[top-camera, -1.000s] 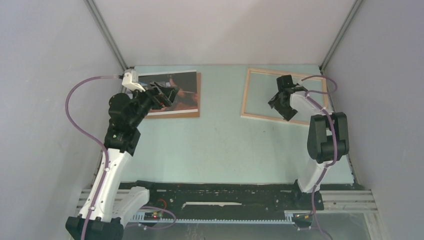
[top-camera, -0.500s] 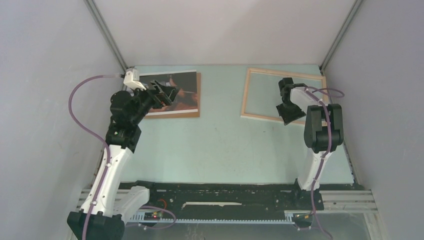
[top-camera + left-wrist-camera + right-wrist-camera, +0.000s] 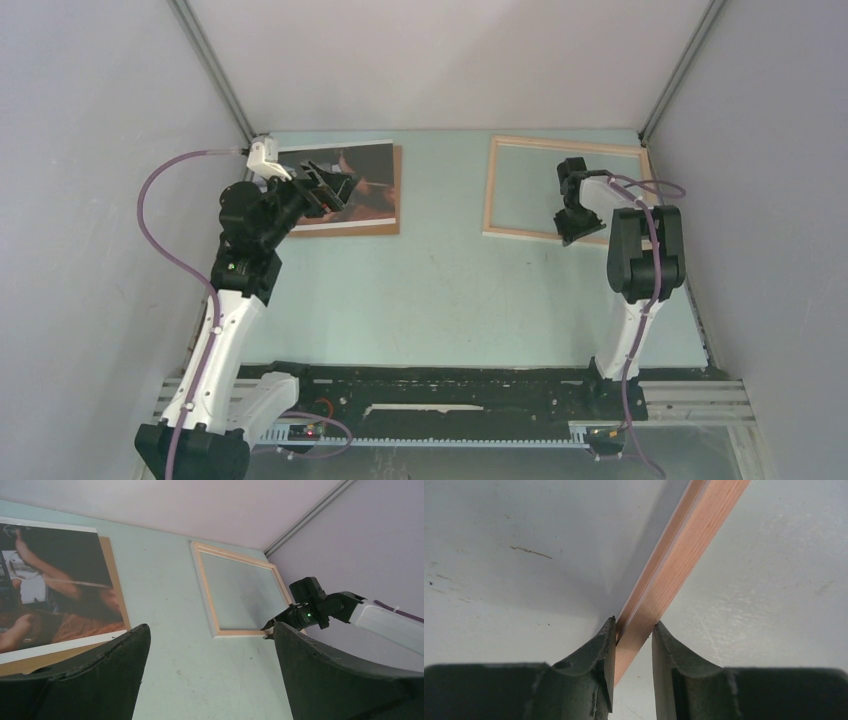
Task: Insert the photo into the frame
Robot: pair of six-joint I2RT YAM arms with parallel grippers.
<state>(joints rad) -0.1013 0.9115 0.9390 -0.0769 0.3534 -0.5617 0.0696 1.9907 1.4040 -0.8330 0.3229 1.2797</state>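
The photo lies face up on a brown backing board at the far left of the table. My left gripper hovers over it, open and empty. In the left wrist view the photo is at the left, past the wide-apart fingers. The frame, thin light wood, lies flat at the far right. My right gripper is down on its near rail. In the right wrist view the gripper has both fingertips pressed against the frame's rail.
Grey enclosure walls stand close on the left, the right and the far side. A black rail runs along the near edge between the arm bases. A purple cable loops beside the left arm.
My right gripper dropped from above the frame's pane onto its near rail, and its jaws closed on the wood. The left arm hardly moved.
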